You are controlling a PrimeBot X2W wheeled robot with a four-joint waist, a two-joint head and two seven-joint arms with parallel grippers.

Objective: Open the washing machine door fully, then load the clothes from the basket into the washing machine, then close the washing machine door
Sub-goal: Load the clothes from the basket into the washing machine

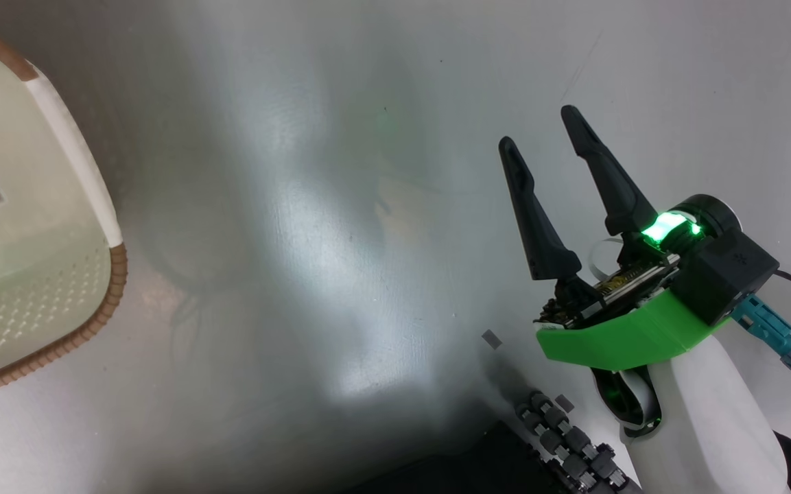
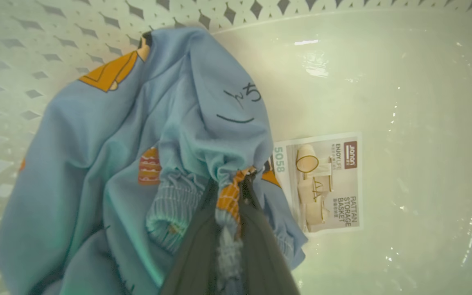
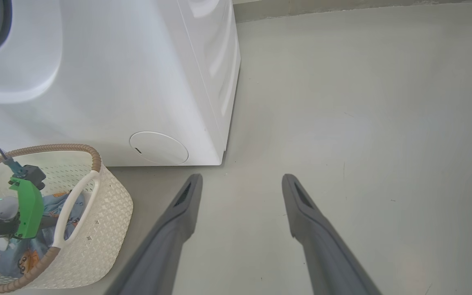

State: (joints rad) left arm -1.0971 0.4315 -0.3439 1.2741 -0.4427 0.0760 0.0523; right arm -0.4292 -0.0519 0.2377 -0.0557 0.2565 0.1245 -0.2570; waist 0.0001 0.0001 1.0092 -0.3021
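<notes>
Light blue clothes (image 2: 129, 143) with orange-brown prints lie in the cream basket (image 2: 403, 102). My left gripper (image 2: 231, 186) is shut on a bunched fold of that fabric, and cloth shows between its dark fingers. In the right wrist view the basket (image 3: 105, 213) stands on the floor in front of the white washing machine (image 3: 117, 82). My left arm's green wrist (image 3: 27, 205) reaches down into the basket over the clothes (image 3: 31, 256). My right gripper (image 1: 539, 130) hangs open over bare floor, right of the basket (image 1: 79, 288), holding nothing. The washing machine door is partly in view.
A label sticker (image 2: 326, 184) lies on the basket's bottom beside the gripped fold. Grey floor (image 3: 362, 123) stretches to the right of the machine. The robot's dark base with rollers (image 1: 567, 439) sits at the head view's bottom edge.
</notes>
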